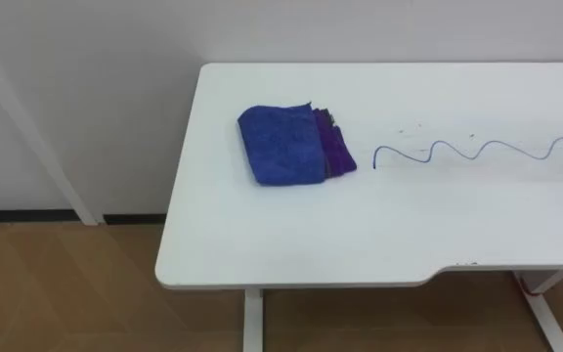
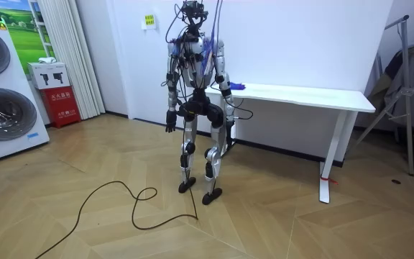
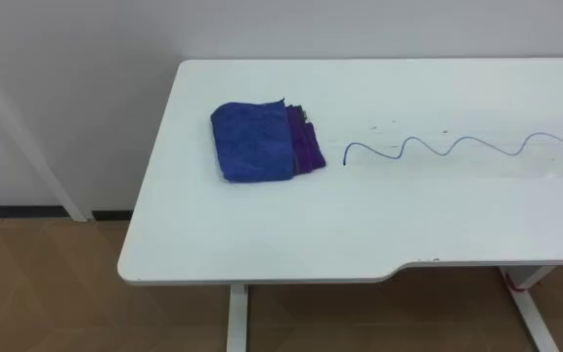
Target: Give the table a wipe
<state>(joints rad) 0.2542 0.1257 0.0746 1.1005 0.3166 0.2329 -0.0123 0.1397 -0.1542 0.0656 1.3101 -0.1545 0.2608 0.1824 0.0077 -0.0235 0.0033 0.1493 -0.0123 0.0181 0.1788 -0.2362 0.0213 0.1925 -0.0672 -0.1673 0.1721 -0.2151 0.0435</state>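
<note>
A folded blue cloth (image 1: 283, 145) with a purple layer showing along its right side lies near the left end of the white table (image 1: 291, 244). To its right a wavy blue line (image 1: 457, 150) runs across the tabletop towards the right edge of the view. In the room view I stand on the near side of the table's left end, facing the wall. My left hand (image 2: 169, 124) hangs at my side. My right hand (image 2: 228, 93) hangs at my side too.
The table's front edge steps back at the right (image 1: 438, 274), above a white leg (image 1: 253, 323). A slanted white post (image 1: 27, 127) stands left of the table. Washing machines (image 2: 2, 101) and a red box (image 2: 56, 104) are on the room view's left, a rack (image 2: 408, 86) on its right.
</note>
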